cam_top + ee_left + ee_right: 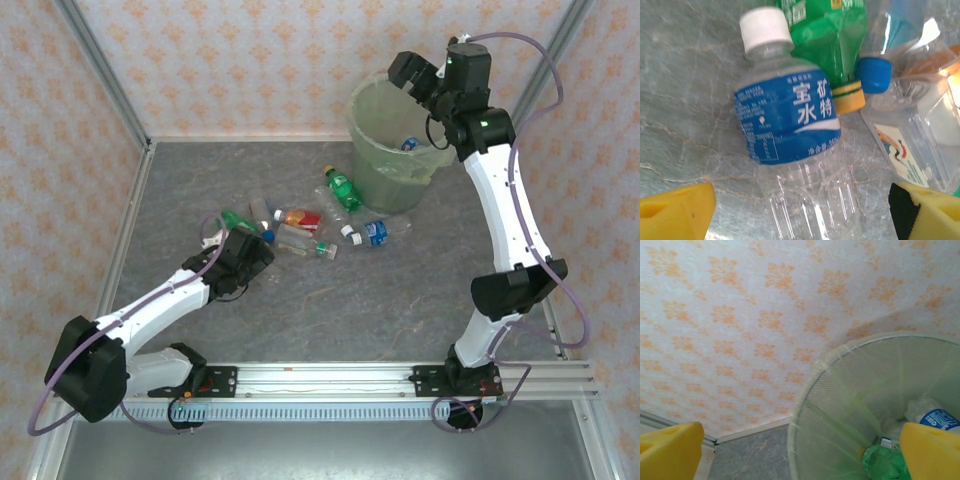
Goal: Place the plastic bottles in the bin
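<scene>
**Desk:** What could go wrong on the left?

**Photographer:** The left gripper [800,212] hangs with its yellow fingers spread wide, one on either side of a blue-labelled bottle [790,125] lying on the grey marbled table [685,100]. The bottle is clear, ribbed and round, and looks thin and slick. A squeeze off its middle could squirt it out or crumple it. Just ahead of the fingers lies a crinkled green bottle [825,35]. Toward the right finger a square clear bottle [920,140] crowds in and could snag as the jaws close.

**Desk:** And on the right?

**Photographer:** The right gripper [800,450], jaws wide and empty, hovers at the rim of the bin [850,405]. The bin is tapered, ribbed, translucent pale green and lined with a thin bag. A few bottles lie at its bottom, below the fingers. A low swing could catch the liner and tip the light bin.
</scene>
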